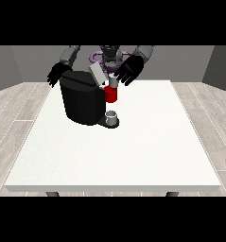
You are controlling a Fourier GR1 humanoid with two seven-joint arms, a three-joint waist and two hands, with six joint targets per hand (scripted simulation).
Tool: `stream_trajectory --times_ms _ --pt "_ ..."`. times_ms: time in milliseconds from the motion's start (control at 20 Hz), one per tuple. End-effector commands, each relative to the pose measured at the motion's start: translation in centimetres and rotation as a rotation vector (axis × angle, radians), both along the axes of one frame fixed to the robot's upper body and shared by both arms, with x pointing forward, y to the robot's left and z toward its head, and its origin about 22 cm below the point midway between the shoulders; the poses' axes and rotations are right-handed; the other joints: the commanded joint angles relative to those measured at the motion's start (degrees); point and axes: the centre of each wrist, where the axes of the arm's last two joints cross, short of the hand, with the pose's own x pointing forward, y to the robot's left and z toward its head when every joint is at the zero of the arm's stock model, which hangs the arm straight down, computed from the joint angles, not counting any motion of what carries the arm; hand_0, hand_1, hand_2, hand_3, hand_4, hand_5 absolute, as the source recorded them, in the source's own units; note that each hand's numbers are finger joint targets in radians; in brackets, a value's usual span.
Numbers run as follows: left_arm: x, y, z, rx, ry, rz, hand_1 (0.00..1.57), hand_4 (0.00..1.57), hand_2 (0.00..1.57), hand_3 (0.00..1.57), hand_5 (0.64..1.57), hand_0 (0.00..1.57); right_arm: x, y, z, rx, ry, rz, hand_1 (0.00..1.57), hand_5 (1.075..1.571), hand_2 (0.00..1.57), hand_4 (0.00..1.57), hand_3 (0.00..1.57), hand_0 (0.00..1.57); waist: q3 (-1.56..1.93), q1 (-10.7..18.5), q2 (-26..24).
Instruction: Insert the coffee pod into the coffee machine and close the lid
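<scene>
**Two hands are being held at the coffee machine, lid still up**

Two black hands are being shown at the far side of the desk. The hand at the view's right is being held with fingers spread apart just above the machine's head, where a red thing at the machine is sitting. The hand at the view's left is hanging behind the coffee machine, fingers relaxed and apart, holding nothing. The grey lid is being left tilted open. The grey coffee pod is being held in the hand at the view's right; a small grey thing is resting on the machine's base. Judged from this, the pod should be lowered into the red holder before the lid is pressed down squarely from above, with fingers being kept off the hinge. The machine's tall body is blocking the left hand's reach.
</scene>
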Motion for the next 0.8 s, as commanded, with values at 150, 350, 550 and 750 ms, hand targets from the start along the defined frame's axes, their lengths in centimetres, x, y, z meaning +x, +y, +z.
stream_trajectory --times_ms 150,350,550,750 --pt "0.3 -1.4 -0.2 0.000 -0.006 0.018 1.26 0.51 1.30 1.21 1.571 1.26 0.3 0.0 0.6 0.027 0.007 0.017 0.00 1.571 0.00 0.50 0.00 0.00 0.00 -1.2 1.0" --pt "0.1 0.9 0.2 0.024 -0.010 0.010 1.18 0.49 1.25 1.18 1.571 1.18 -0.5 1.7 1.1 0.035 -0.027 0.018 0.00 1.571 0.00 0.50 0.00 0.00 -0.02 -1.7 1.3" --pt "0.1 0.0 0.4 0.020 -0.039 -0.039 1.20 0.50 1.27 1.20 1.571 1.20 0.4 -1.3 1.1 0.007 -0.030 -0.012 0.00 1.571 0.00 0.53 0.00 0.00 -0.01 0.4 2.4" --pt "0.4 -2.3 -0.9 0.037 -0.009 -0.005 1.16 0.51 1.24 1.18 1.571 1.16 -0.2 -0.6 -0.4 0.035 -0.041 0.004 0.00 1.571 0.00 0.46 0.00 0.00 0.02 -0.4 2.1"
